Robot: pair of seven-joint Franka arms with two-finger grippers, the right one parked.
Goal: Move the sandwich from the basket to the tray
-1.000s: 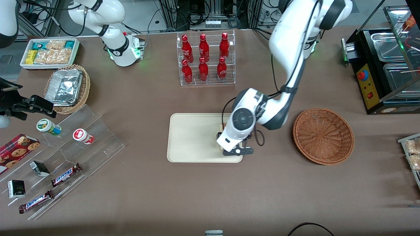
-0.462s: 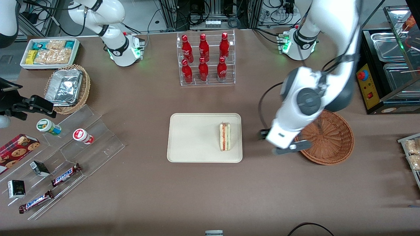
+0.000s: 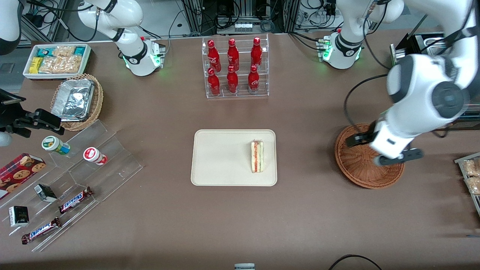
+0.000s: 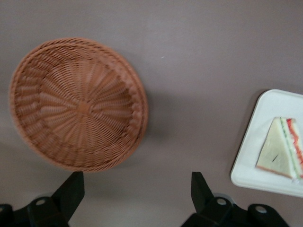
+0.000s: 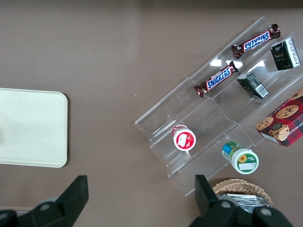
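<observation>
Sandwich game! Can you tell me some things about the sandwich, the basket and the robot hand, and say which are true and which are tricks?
1. The sandwich lies on the tray. True.
2. The basket holds a second sandwich. False: its inside shows only bare wicker.
3. The end effector hangs above the basket, fingers open. True.
4. The end effector grips the sandwich. False: it holds nothing, and the sandwich sits apart on the tray.
5. The red bottles stand on the tray. False: they stand in a clear rack farther from the front camera.
</observation>
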